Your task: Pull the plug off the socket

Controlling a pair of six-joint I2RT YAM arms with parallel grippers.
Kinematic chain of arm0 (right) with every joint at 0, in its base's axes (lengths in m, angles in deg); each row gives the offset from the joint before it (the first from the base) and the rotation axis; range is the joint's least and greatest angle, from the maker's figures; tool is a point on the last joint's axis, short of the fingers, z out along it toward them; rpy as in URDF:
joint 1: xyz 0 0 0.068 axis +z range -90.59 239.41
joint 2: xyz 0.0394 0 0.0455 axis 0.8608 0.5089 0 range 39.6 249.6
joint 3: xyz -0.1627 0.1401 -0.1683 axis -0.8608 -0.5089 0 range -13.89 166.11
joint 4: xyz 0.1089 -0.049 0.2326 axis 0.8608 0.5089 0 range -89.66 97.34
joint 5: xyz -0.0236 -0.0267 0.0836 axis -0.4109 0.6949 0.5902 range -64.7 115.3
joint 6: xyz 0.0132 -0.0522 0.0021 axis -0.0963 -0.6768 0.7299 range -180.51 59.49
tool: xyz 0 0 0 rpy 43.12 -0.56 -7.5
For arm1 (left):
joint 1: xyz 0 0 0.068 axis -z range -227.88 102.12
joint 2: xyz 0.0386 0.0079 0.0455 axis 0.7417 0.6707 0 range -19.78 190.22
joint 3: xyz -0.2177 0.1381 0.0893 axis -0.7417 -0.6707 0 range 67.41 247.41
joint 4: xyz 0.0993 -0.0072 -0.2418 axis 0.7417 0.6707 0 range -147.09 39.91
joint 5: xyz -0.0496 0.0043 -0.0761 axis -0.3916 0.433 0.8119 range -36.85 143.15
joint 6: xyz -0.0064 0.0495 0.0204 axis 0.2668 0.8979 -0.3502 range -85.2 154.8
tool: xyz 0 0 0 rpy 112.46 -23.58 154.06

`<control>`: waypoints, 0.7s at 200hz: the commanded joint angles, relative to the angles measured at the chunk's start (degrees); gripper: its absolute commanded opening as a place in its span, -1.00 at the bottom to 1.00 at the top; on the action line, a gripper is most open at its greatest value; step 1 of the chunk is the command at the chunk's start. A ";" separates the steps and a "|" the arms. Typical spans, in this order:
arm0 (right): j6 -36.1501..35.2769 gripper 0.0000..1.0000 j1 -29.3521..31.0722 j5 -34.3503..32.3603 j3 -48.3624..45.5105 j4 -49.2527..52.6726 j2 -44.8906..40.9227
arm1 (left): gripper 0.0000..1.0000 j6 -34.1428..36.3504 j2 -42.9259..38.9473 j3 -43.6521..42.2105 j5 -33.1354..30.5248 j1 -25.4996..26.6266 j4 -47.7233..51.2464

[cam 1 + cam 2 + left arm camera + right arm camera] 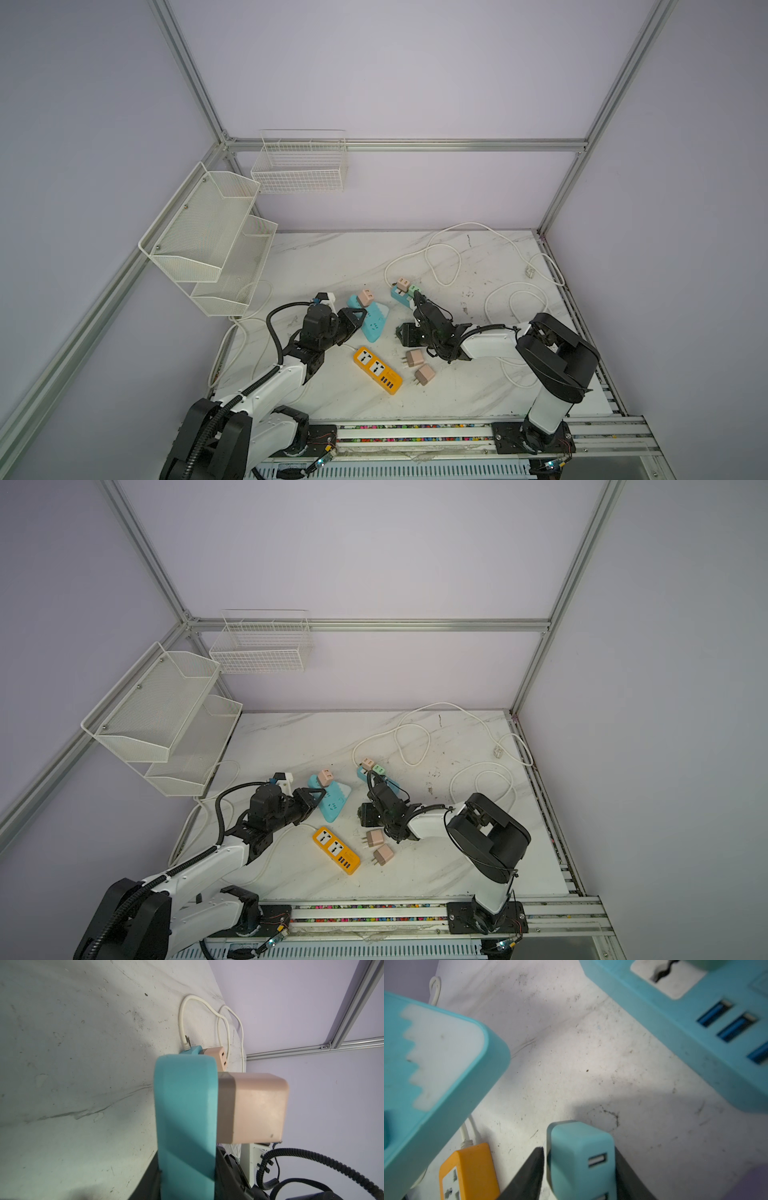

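Beyond the orange power strip [377, 370] on the desk [332, 257], the left gripper [358, 316] has its jaws clamped on a teal power strip [374, 324] with a pink plug [366, 296] seated in it. Only the right wrist view shows the teal charger plug [581, 1159], clear of the second teal strip [685, 1028]. It sits between the right gripper [577, 1149] jaws with a sliver of gap on one side, and I cannot tell whether they grip it. Loose pink plugs [414, 357] lie beside the orange strip.

On the worktop [332, 257], the left power strip [374, 324] is placed left of centre, with one charger plug [366, 296] seated on its far end. The rear power strip [398, 294], carrying two seated adapters [402, 284], is located to its right and further back. The front power strip [377, 370] is positioned nearest, with two loose chargers [414, 357] just right of it.
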 commanded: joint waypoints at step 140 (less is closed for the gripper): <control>-9.48 0.49 1.81 -3.31 7.68 14.39 -10.00 | -1.00 5.70 0.47 2.42 3.58 -0.18 -4.21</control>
